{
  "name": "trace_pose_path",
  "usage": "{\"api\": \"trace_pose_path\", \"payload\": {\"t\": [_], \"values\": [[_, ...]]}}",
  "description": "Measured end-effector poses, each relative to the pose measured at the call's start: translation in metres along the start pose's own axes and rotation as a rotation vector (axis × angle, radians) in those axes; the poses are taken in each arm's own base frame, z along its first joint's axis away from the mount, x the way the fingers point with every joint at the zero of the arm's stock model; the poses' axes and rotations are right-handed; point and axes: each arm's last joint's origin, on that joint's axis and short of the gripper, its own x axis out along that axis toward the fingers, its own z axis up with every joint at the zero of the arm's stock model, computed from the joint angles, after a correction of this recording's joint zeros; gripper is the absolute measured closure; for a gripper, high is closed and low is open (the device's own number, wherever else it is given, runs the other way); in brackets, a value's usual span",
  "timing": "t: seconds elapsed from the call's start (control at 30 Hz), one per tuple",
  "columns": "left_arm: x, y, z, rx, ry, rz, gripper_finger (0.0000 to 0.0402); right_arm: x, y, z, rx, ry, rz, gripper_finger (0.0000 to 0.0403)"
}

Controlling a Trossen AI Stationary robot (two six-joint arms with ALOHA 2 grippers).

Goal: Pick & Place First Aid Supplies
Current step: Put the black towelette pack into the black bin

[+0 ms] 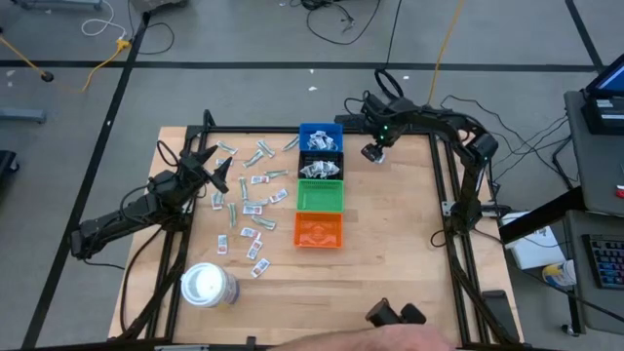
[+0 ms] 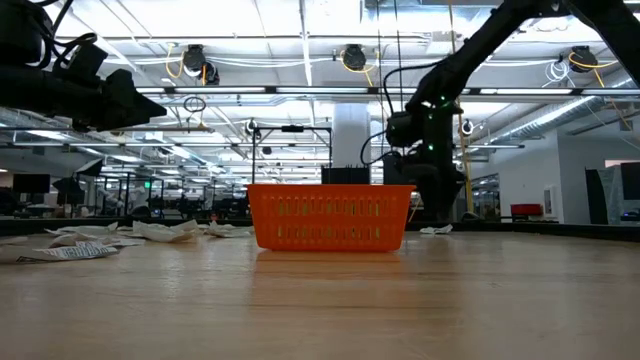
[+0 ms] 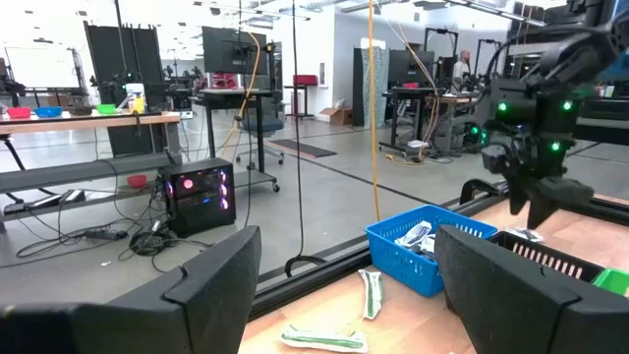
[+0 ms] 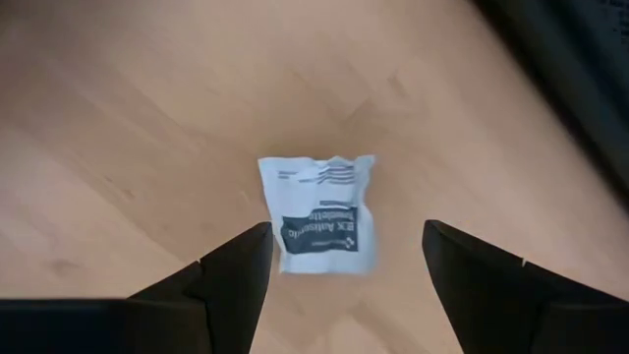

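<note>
High view: the right tool (image 1: 371, 152) hangs over the far part of the worktop (image 1: 390, 253), just beside the blue bin (image 1: 321, 136) and the black bin (image 1: 321, 164), on their outer side. Under this tool the packet shows as a small white patch. The left tool (image 1: 216, 168) is at the other side. The many packets (image 1: 255, 185) lie spread between it and the row of bins, and some lie close under its fingers. Nearer along the same row stand the green bin (image 1: 320, 196) and the orange bin (image 1: 319, 230).

Low view: the orange bin (image 2: 330, 216) stands in the middle. The packets (image 2: 90, 240) lie flat on the side of the left tool (image 2: 120, 98), which hangs above them. The right tool (image 2: 425, 125) is far behind, also above the worktop.

Left wrist view: the left fingers (image 3: 211, 290) stand wide apart with nothing between them. Ahead of them lie two slim wrappers (image 3: 371, 293), and behind these the blue bin (image 3: 429, 244).

Right wrist view: the right fingers (image 4: 236, 270) are apart and empty. One white packet (image 4: 322, 212) lies flat on the wood, directly ahead of the tool, between the two tips and not touching them. Its printed lines run across, from one finger toward the other. I judge that the right arm is the nearer one for this packet, and a straight descent should put the fingers on its two side edges.
</note>
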Motion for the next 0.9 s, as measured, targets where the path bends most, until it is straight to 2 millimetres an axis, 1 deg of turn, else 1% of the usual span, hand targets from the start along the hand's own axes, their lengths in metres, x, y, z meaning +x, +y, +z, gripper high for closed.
{"api": "trace_pose_path", "payload": {"t": [0.13, 0.2, 0.33, 0.4, 0.47, 0.6, 0.67, 0.7, 0.77, 0.9], "values": [[0.0, 0.0, 0.0, 0.0, 0.0, 0.0, 0.0096, 0.015, 0.002, -0.007, 0.009, -0.003, 0.0, 0.0146], [0.0, 0.0, 0.0, 0.0, 0.001, 0.0, 0.0096, 0.019, 0.003, -0.009, 0.01, -0.001, 0.003, 0.0151], [0.0, 0.0, 0.0, 0.0, 0.0, 0.0, 0.0096, 0.023, 0.003, -0.012, 0.014, -0.002, 0.003, 0.0177], [0.0, 0.0, 0.0, 0.0, 0.0, 0.0, 0.0096, 0.024, 0.003, -0.013, 0.015, 0.004, 0.004, 0.0203], [0.0, 0.0, 0.0, 0.0, 0.0, 0.0, 0.0096, 0.026, 0.004, -0.015, 0.025, 0.011, 0.006, 0.0236], [0.0, 0.0, 0.0, 0.0, 0.001, 0.0, 0.0096, 0.026, 0.007, -0.016, 0.028, 0.018, 0.005, 0.0325], [0.0, 0.0, 0.0, 0.0, 0.0, 0.0, 0.0096, 0.024, 0.009, -0.016, 0.02, 0.021, 0.005, 0.0374], [0.0, 0.0, 0.0, 0.0, 0.0, 0.0, 0.0096, 0.022, 0.009, -0.016, 0.013, 0.022, 0.006, 0.0387], [0.0, 0.0, 0.0, 0.0, 0.0, 0.0, 0.0096, 0.013, 0.011, -0.018, 0.0, 0.023, 0.006, 0.0389], [0.0, 0.0, 0.0, 0.0, 0.0, 0.0, 0.0096, -0.011, 0.017, -0.018, -0.048, 0.029, 0.004, 0.039]]}}
